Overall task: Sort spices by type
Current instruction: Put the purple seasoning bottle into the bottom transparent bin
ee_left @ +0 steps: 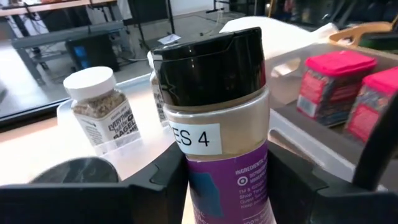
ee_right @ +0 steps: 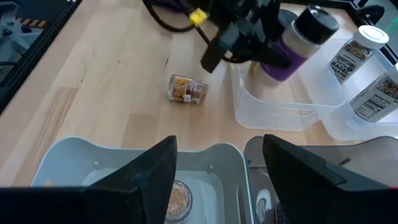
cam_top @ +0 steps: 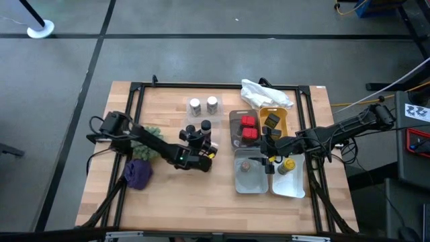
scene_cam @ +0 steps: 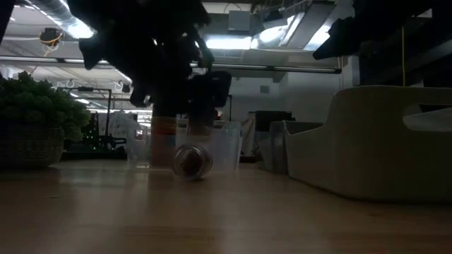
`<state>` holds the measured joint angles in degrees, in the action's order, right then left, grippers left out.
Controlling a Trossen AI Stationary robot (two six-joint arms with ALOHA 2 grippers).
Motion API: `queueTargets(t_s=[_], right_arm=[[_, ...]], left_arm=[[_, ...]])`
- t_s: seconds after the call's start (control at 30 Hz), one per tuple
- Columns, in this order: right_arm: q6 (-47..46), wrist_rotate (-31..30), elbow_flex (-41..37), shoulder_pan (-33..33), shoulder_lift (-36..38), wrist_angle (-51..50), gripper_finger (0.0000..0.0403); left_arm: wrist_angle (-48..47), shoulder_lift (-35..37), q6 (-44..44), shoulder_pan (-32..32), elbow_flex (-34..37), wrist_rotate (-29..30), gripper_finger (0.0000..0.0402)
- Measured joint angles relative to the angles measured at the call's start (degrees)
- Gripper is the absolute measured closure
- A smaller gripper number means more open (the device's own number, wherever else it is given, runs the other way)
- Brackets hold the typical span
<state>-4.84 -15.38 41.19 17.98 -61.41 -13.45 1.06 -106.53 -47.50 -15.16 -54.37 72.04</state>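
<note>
Left wrist view shows the left gripper (ee_left: 227, 186) pinching a dark-capped jar (ee_left: 214, 118) with a purple label, held upright over the clear tray (ee_right: 280, 106) near the table's middle, so the step in hand looks like placing it there, which calls for lowering it and letting go. The right gripper (ee_right: 217, 171) hovers with fingers spread over the grey bin (ee_right: 93, 162). Counted: two white-capped jars (cam_top: 203, 105), two red tins (cam_top: 249, 128), one small jar lying loose (ee_right: 186, 89).

Black-capped jar (ee_left: 214, 118): we see it upright, purple label, pale powder inside.
White-capped jars (cam_top: 203, 105): two, upright, side by side, seeds inside.
Small jar (ee_right: 186, 89): lying on its side on bare wood.
Red tins (cam_top: 248, 128): two, together in one bin.
</note>
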Motion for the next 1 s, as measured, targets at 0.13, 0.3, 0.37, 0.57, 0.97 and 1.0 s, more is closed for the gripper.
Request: queueTargets(t_s=[0.13,0.3,0.37,0.57,0.97,1.0], right_arm=[[0.00,0.00,0.00,0.00,0.00,0.02,0.0164],[0.35,0.00,0.00,0.00,0.00,0.00,0.0164],[0.35,0.00,0.00,0.00,0.00,0.01,0.0164],[0.42,0.00,0.00,0.00,0.00,-0.07,0.0164],[0.62,0.00,0.00,0.00,0.00,-0.07,0.0164],[0.63,0.00,0.00,0.00,0.00,-0.07,0.0164]], left_arm=[[0.62,-1.85,-0.75,0.66,0.00,0.22,0.0241],[4.09,-3.89,0.32,1.19,0.00,0.36,0.0241],[4.87,-4.67,0.15,1.36,0.00,0.28,0.0238],[5.92,-6.75,-0.07,1.40,0.00,0.20,0.0230],[6.11,-7.42,-2.82,2.37,0.00,-1.82,0.0229],[6.19,-7.42,-2.89,2.64,-0.04,-2.65,0.0228]])
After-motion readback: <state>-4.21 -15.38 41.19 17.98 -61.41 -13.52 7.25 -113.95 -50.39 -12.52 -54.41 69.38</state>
